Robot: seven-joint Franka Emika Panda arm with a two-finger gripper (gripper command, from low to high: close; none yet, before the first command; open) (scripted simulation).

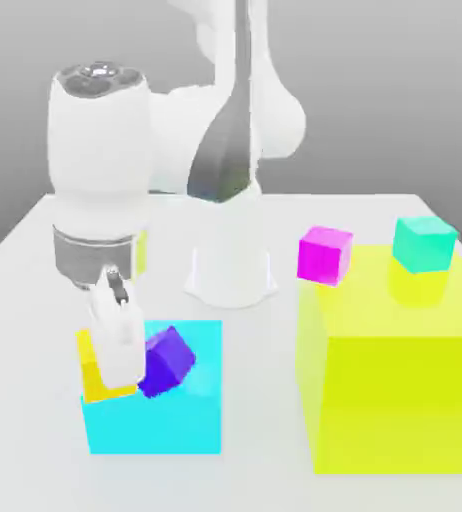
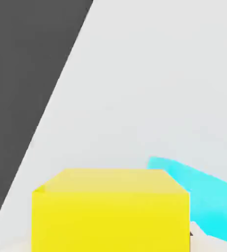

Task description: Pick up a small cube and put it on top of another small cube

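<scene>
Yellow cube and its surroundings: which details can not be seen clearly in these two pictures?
- Yellow cube: in the exterior view the gripper covers part of it; in the hand view the picture's edge cuts it off.
- Purple cube: whether it touches the yellow cube, hidden by the gripper.
- Cyan block: the hand view catches just a strip, partly behind the yellow cube.

Bright even light, faint shadows, soft blurry edges.
</scene>
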